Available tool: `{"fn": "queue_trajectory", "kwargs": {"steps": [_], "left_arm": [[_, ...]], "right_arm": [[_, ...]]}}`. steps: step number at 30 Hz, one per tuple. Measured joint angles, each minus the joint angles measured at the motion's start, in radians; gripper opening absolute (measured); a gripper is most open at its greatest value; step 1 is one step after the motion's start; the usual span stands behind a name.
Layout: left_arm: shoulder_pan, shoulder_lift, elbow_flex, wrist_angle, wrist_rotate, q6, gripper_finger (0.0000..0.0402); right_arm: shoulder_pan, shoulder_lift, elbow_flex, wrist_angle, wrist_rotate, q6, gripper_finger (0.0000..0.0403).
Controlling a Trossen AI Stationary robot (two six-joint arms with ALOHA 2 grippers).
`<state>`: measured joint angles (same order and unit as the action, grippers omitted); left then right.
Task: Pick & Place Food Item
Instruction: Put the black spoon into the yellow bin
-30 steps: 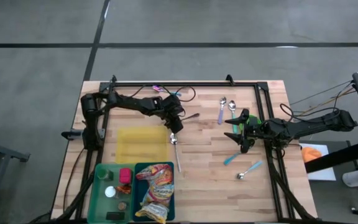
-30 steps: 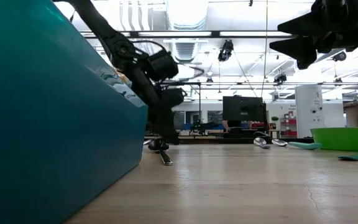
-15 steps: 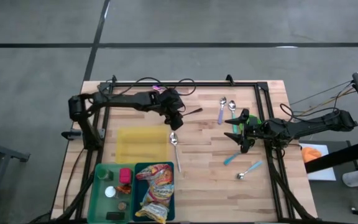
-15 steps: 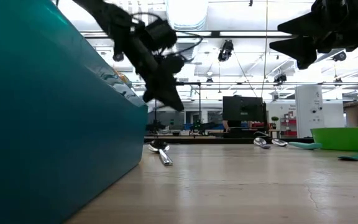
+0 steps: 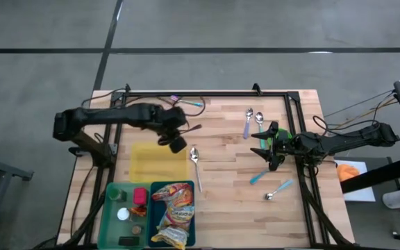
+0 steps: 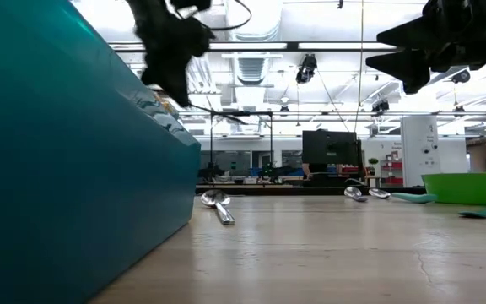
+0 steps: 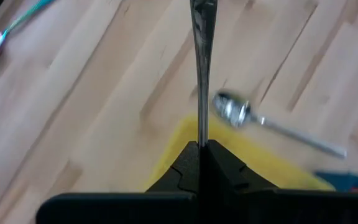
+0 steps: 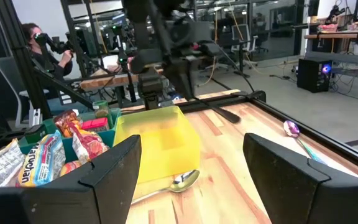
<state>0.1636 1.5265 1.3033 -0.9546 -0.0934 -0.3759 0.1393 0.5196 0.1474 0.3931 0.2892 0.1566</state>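
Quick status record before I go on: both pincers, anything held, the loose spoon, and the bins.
left pincer: shut on metal utensil, raised over a corner of the yellow tray
right pincer: open, empty, hovering over the table's right side
loose spoon: flat on the wood, beside the yellow tray
snack bags: in the teal bin

Lighting is bright and even from overhead. In the low view, ceiling lights (image 6: pixel 251 17) blow out to white glare, so the left gripper (image 6: pixel 171 51) reads as a dark silhouette, and the near teal bin (image 6: pixel 66 169) is a soft, out-of-focus mass. The left wrist view is blurred, smearing the wooden table (image 7: pixel 92 106). The high view looks evenly lit, shadows faint. The right wrist view is fairly sharp.
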Motion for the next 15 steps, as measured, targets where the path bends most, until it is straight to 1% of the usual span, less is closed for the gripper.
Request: {"fn": "queue_trajectory", "kwargs": {"steps": [3, 8, 12, 15], "left_arm": [[-0.050, -0.044, 0.000, -0.105, -0.046, -0.082, 0.0007], [-0.136, -0.071, 0.000, -0.254, -0.085, -0.186, 0.0007], [-0.200, -0.072, -0.011, -0.297, -0.160, -0.244, 0.0007], [-0.233, -0.076, -0.061, -0.295, -0.195, -0.288, 0.0007]], "right_arm": [[0.000, 0.000, 0.000, 0.000, 0.000, 0.000, 0.0281], [0.000, 0.000, 0.000, 0.000, 0.000, 0.000, 0.0281], [0.000, 0.000, 0.000, 0.000, 0.000, 0.000, 0.0281], [0.000, 0.000, 0.000, 0.000, 0.000, 0.000, 0.0281]]}}
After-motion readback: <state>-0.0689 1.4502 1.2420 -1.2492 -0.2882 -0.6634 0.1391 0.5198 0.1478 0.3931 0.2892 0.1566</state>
